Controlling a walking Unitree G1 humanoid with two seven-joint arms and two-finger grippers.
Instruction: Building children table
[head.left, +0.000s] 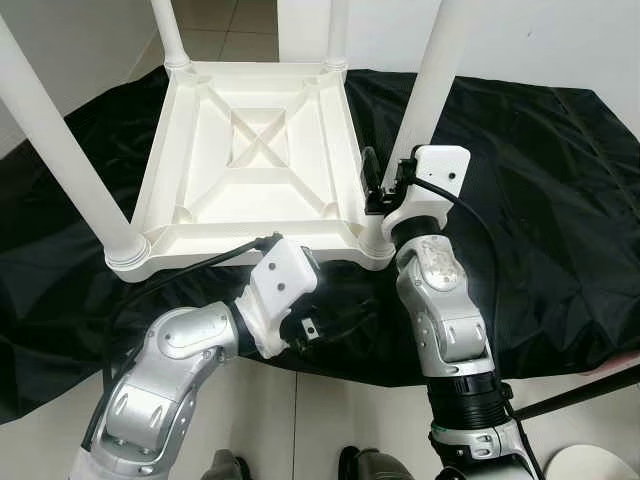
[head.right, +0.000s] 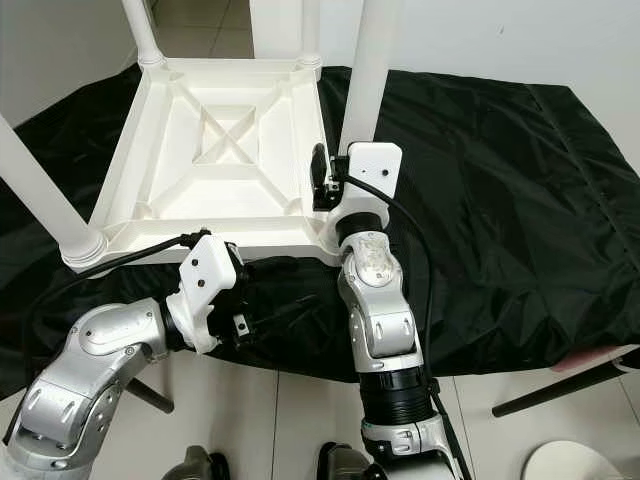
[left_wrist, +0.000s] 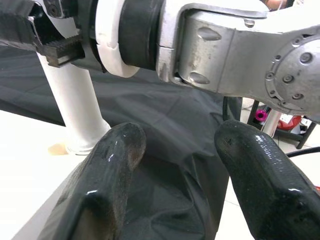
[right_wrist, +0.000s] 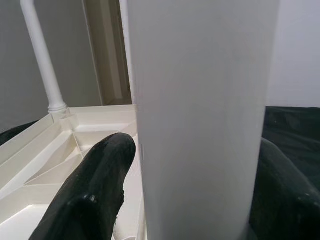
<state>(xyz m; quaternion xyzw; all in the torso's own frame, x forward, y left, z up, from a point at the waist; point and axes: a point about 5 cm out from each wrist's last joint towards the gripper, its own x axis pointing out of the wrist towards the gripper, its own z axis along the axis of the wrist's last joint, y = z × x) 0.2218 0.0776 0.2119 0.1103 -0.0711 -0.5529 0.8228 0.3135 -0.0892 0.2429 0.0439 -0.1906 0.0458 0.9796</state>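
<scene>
A white children's table (head.left: 160, 170) lies upside down on a black cloth (head.left: 540, 200), with its legs pointing up. My right gripper (head.left: 385, 190) is at the base of the near right leg (head.left: 435, 70). In the right wrist view the leg (right_wrist: 200, 100) fills the gap between both black fingers (right_wrist: 95, 190), so the gripper is open around it. My left gripper (head.left: 330, 325) hangs low in front of the table's near edge, over the cloth. Its fingers (left_wrist: 117, 155) stand apart with nothing between them, and it faces the right forearm (left_wrist: 225, 45) and the leg's base (left_wrist: 75, 110).
The near left leg (head.left: 60, 140) and two far legs (head.left: 168, 30) stand upright at the other corners. The cloth's front hem drops to a tiled floor (head.left: 340, 420). A dark rod (head.left: 580, 395) and a round white object (head.left: 600, 465) lie at the lower right.
</scene>
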